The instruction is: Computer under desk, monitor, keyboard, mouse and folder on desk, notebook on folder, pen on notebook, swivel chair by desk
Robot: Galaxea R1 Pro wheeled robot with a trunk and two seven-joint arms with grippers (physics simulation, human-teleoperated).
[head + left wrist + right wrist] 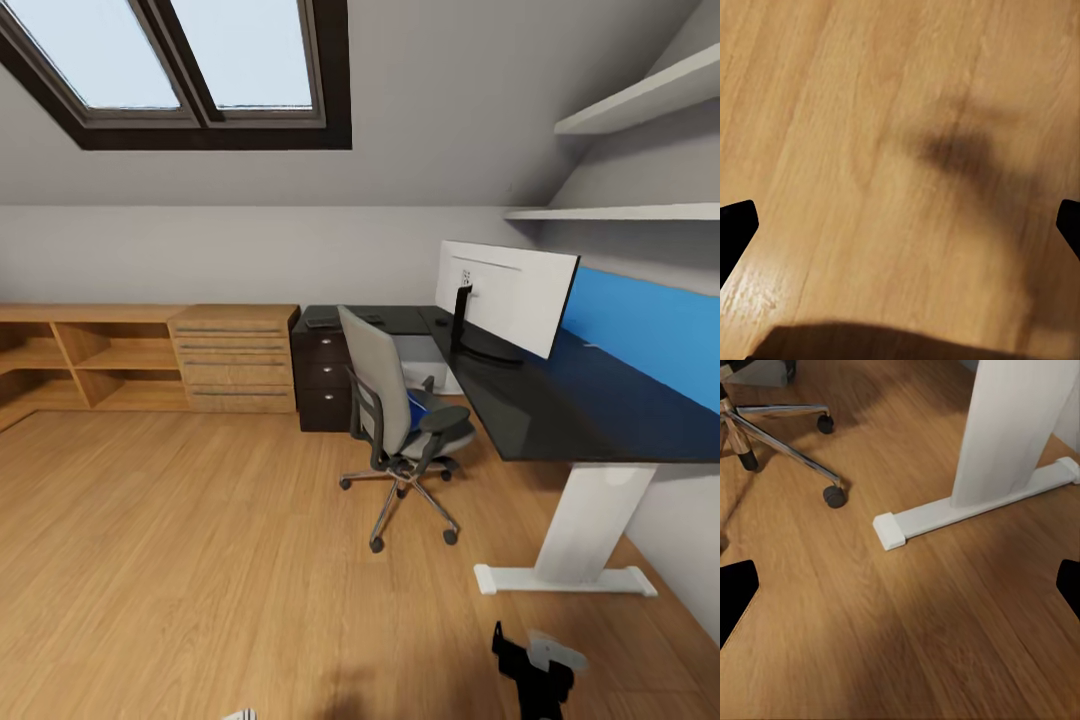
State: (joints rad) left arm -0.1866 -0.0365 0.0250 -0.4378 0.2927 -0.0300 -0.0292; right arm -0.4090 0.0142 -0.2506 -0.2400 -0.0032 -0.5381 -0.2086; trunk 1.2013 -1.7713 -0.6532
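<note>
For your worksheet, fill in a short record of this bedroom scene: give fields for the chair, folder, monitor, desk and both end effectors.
swivel chair: beside the desk, back toward the camera
folder: blue, on the chair seat
monitor: upright on the desk
desk: black top, white leg
left end effector: open, over bare wood floor
right end effector: open, above floor near the desk's white foot

Your left gripper (535, 665) is cut off by the head view's bottom edge, so its jaws can't be judged there. Ahead of it, the chair (400, 420) back hides most of the folder (417, 410). Small dark items on the far desk (560, 400) are too tiny to identify. The left wrist view's floor (870, 150) is blurred.
</note>
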